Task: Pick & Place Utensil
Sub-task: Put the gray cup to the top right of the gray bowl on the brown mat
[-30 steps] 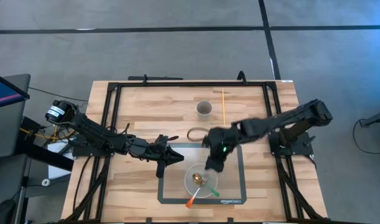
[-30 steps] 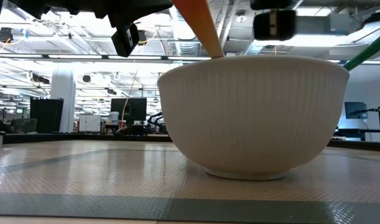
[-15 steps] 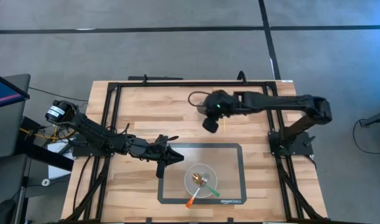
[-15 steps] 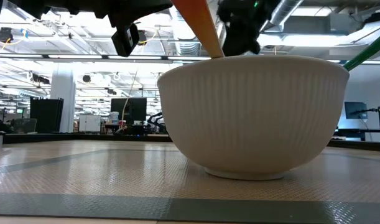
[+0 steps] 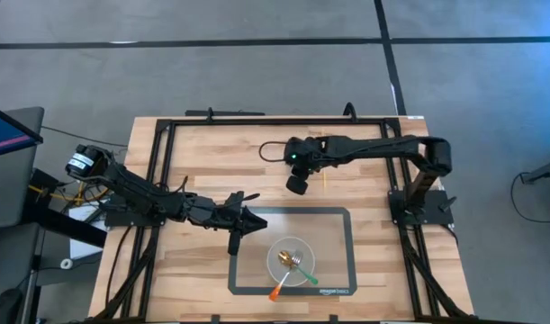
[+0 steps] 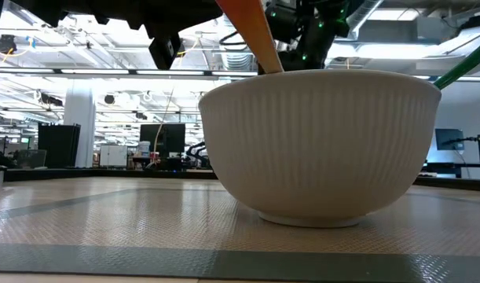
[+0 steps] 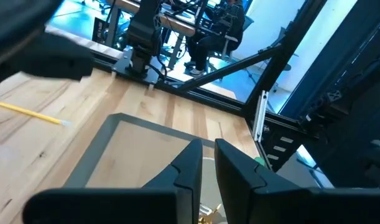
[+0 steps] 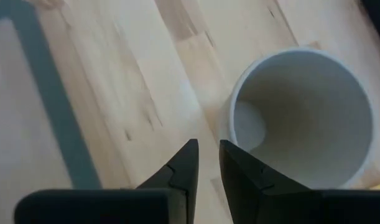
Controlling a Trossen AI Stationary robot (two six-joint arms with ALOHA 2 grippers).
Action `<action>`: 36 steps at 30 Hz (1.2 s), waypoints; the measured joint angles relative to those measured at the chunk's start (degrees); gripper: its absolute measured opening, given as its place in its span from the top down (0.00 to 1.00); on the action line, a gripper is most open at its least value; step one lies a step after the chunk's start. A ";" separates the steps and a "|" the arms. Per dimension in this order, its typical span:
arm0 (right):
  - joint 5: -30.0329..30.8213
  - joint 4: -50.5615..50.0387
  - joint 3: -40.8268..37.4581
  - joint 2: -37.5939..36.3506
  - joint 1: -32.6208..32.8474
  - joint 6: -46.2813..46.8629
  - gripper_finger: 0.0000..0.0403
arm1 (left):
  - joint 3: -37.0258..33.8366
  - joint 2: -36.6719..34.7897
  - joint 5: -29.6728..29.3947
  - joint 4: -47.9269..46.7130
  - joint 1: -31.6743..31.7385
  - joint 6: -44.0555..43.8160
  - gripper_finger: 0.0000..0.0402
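A white ribbed bowl (image 5: 291,261) (image 6: 318,141) stands on a grey-edged mat (image 5: 348,236). It holds an orange-handled utensil (image 5: 276,291) (image 6: 251,35) and a green-handled one (image 5: 309,278) (image 6: 463,63), whose handles lean on the rim. My right gripper (image 5: 297,185) (image 8: 207,152) is slightly open and empty, hovering just beside a white cup (image 8: 301,118); in the high view the right arm hides that cup. My left gripper (image 5: 249,222) (image 7: 208,149) is shut and empty at the mat's left edge.
A thin yellow stick (image 5: 324,178) (image 7: 28,112) lies on the wood on the far side of the mat, right of the right gripper. A black frame (image 5: 256,121) runs around the tabletop. Bare wood lies left of the cup (image 8: 115,93).
My right gripper has swung from above the bowl toward the table's far edge, across the mat's far border to the cup, then a little left. The bowl and its utensils have stayed as they were. My left gripper has barely moved.
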 joint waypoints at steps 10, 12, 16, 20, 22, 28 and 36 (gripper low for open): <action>4.12 1.23 0.01 1.80 0.17 -5.53 0.85 | 0.00 0.00 0.01 -1.77 -0.11 0.01 0.89; 4.06 1.24 0.01 1.78 0.17 -7.34 0.85 | 0.00 0.00 0.00 -1.73 -0.11 0.02 0.89; 4.04 1.15 0.01 1.73 -0.05 -9.84 0.87 | 0.00 0.00 0.02 -1.83 -0.11 0.01 0.89; 4.05 1.03 0.01 1.73 -0.05 -11.88 0.97 | 0.00 0.00 0.02 -1.92 -0.11 0.02 0.89; 4.04 1.03 0.01 1.73 -0.01 -12.00 0.99 | 0.00 0.00 0.02 -1.92 -0.11 0.00 0.89; 4.01 0.23 0.01 1.73 1.48 -11.95 0.99 | 0.00 0.00 0.02 -1.92 -0.11 0.01 0.89; 7.41 -0.90 1.72 1.73 4.37 -12.08 0.98 | 0.00 0.00 0.02 -1.92 -0.11 0.00 0.89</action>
